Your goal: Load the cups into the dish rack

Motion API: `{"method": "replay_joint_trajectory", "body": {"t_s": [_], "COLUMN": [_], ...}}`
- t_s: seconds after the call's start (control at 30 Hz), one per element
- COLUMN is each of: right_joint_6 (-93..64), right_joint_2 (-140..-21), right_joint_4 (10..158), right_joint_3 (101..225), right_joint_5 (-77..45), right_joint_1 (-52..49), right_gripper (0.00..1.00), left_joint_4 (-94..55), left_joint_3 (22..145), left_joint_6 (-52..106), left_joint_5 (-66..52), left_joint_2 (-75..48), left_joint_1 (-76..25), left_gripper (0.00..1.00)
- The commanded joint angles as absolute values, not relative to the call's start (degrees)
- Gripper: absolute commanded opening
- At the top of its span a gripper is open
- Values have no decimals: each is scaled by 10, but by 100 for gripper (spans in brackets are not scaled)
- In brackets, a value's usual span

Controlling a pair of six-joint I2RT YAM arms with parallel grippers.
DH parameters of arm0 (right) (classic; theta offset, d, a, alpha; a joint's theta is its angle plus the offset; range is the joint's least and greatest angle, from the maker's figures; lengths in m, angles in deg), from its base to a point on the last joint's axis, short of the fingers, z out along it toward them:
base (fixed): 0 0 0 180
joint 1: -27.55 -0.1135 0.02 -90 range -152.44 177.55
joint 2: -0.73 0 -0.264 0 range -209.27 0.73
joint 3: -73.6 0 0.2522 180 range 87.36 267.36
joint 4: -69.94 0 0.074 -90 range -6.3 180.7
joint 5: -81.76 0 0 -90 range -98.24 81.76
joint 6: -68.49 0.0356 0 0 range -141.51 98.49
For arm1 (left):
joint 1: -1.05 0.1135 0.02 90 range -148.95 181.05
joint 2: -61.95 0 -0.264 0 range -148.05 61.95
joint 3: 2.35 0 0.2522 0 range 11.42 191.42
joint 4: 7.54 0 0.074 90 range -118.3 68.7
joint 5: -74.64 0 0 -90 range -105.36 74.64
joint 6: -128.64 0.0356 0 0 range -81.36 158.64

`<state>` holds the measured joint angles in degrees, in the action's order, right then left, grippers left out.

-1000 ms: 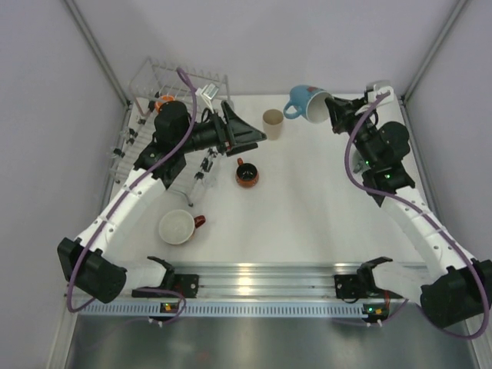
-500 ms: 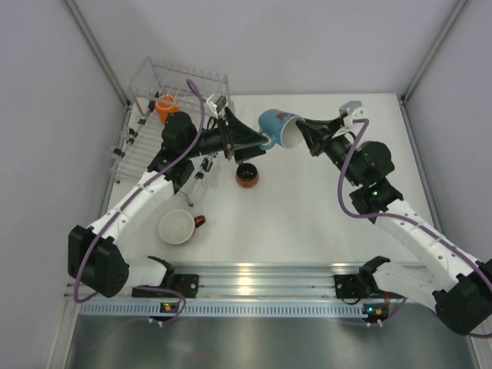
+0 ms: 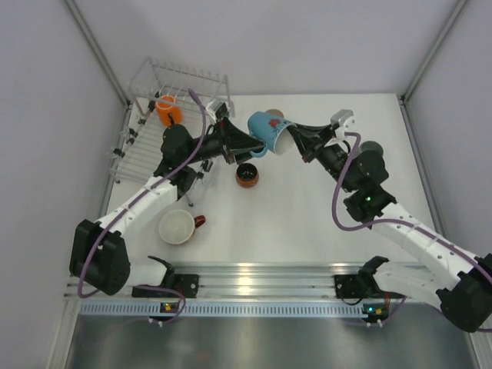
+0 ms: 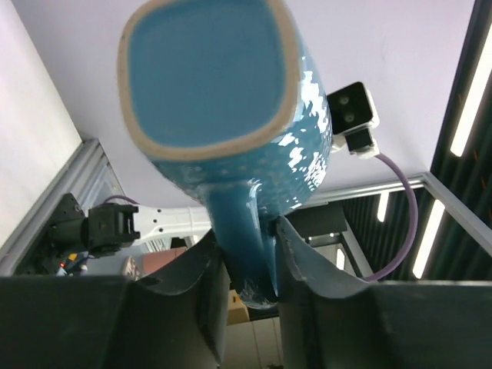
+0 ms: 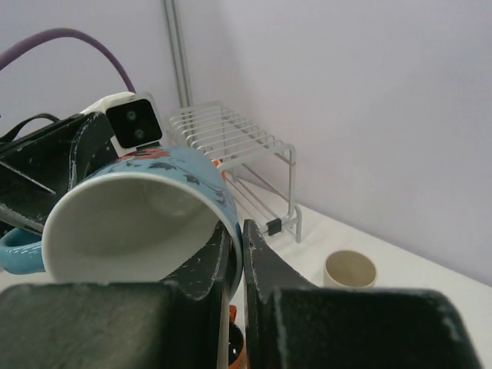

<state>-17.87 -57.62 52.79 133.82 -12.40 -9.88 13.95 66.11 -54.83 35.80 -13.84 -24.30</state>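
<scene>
The light blue mug [image 3: 267, 128] hangs tipped in the air over the table's back middle, held from both sides. My right gripper [image 3: 291, 139] is shut on its rim, one finger inside the mug [image 5: 138, 223] and one outside. My left gripper [image 3: 259, 145] is shut on the mug's handle [image 4: 244, 254], with the mug's base [image 4: 207, 77] facing its camera. The orange mug [image 3: 167, 108] sits in the dish rack [image 3: 146, 131] at the back left. The beige tumbler [image 3: 277, 114] stands behind the blue mug, mostly hidden. The dark red-handled mug [image 3: 247, 175] and the white red-handled cup [image 3: 178, 226] stand on the table.
The rack [image 5: 231, 142] and the tumbler [image 5: 350, 269] show in the right wrist view beyond the mug. Grey walls close in the table on the left, back and right. The arm bases and a metal rail [image 3: 261, 278] line the near edge.
My right arm has carried the blue mug from the back right leftward to the left gripper. The left gripper has closed on the mug's handle.
</scene>
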Motion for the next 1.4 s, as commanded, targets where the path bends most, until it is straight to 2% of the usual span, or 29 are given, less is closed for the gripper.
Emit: {"method": "replay_joint_trajectory", "body": {"t_s": [0.0, 0.03, 0.07, 0.1, 0.17, 0.23, 0.3, 0.37, 0.4, 0.53, 0.67, 0.73, 0.83, 0.97, 1.03, 1.07, 1.13, 1.17, 1.27, 1.37], "right_joint_6": [-185, -184, -185, -185, -183, -179, -175, -172, -169, -168, -168, -174, -181, -185, -190, -190, -191, -190, -190, -190], "right_joint_2": [-561, -562, -565, -567, -570, -574, -574, -573, -569, -564, -552, -546, -533, -516, -510, -506, -505, -503, -498, -495], "right_joint_4": [420, 418, 419, 420, 420, 420, 421, 423, 427, 441, 462, 470, 477, 475, 476, 477, 485, 493, 501, 507], "right_joint_3": [1323, 1319, 1317, 1317, 1316, 1316, 1312, 1310, 1310, 1309, 1305, 1302, 1292, 1281, 1281, 1281, 1284, 1285, 1287, 1287], "right_joint_5": [-130, -128, -126, -129, -132, -132, -125, -123, -118, -105, -94, -89, -75, -42, -22, -17, 10, 26, 41, 44], "right_joint_1": [-116, -116, -116, -116, -116, -116, -116, -116, -116, -116, -116, -116, -115, -114, -113, -112, -111, -111, -110, -109], "right_gripper": [0, 0, 0, 0, 0, 6, 17, 24, 31, 45, 58, 64, 67, 69, 70, 71, 76, 80, 92, 97], "left_joint_4": [242, 241, 241, 241, 242, 243, 242, 242, 242, 218, 91, -65, -264, -376, -406, -429, -432, -428, -386, -312], "left_joint_3": [645, 642, 640, 639, 639, 640, 641, 641, 641, 647, 682, 710, 781, 835, 837, 835, 809, 796, 738, 671], "left_joint_6": [-606, -608, -611, -613, -612, -610, -603, -597, -594, -566, -433, -308, -152, -42, 2, 13, 41, 48, 86, 138], "left_joint_5": [352, 349, 349, 349, 348, 349, 347, 343, 341, 340, 336, 303, 215, 90, 24, -45, -105, -180, -276, -309], "left_joint_2": [-140, -137, -136, -135, -135, -134, -132, -127, -125, -118, -101, -85, -72, -56, -49, -39, -27, -11, 23, 43], "left_joint_1": [-241, -242, -242, -242, -241, -240, -238, -234, -231, -217, -200, -191, -188, -186, -185, -186, -186, -186, -185, -182], "left_gripper": [28, 22, 7, 0, 0, 0, 0, 0, 0, 0, 0, 0, 0, 0, 0, 0, 0, 0, 0, 0]}}
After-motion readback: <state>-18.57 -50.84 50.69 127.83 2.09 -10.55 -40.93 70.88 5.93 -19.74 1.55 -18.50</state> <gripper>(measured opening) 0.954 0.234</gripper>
